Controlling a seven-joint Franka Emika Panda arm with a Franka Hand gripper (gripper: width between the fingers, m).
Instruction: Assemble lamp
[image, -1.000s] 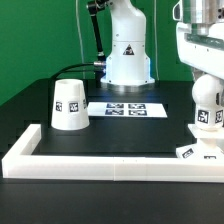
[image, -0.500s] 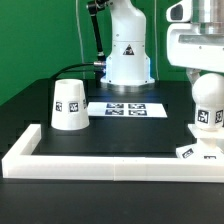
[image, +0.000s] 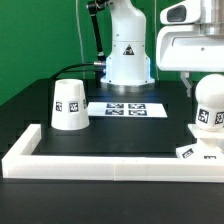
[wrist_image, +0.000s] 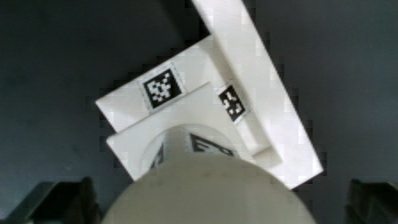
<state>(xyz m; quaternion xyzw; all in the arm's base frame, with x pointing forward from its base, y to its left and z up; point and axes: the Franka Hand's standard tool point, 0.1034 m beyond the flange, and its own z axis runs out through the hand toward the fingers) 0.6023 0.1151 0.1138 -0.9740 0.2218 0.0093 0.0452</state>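
"Three white parts make this lamp," says Mia. "Where are they, from the outside camera?"

"The base (image: 198, 150) sits by the near edge of the worktop, close to the corner on the exterior view's right, just inside the white rail (image: 100, 160)," says Ben. "The bulb (image: 208, 108) stands on top of it, straight up. The shade (image: 68, 105) is well apart, near the edge on the exterior view's left. It stands alone with its wide end down. The marker board (image: 125, 108) lies flat toward the far edge."

"And the gripper (image: 203, 78)?"

"It hangs right over the bulb. One finger shows beside the bulb's top, with a gap between them."

"What does the wrist camera show?"

"The bulb fills the middle, very close. Past it is the base with two black-and-white tags (wrist_image: 164, 88), and the white rail runs just beside it. The dark fingertips (wrist_image: 63, 203) sit one on each side of the bulb, wide apart and not touching it (so the fingers are spread and hold nothing)."

"So how much is done?"

"I think the bulb step is still under way, though I cannot tell how far the bulb is twisted in. The shade comes after that. It has to be picked up, carried across the worktop and set over the bulb."
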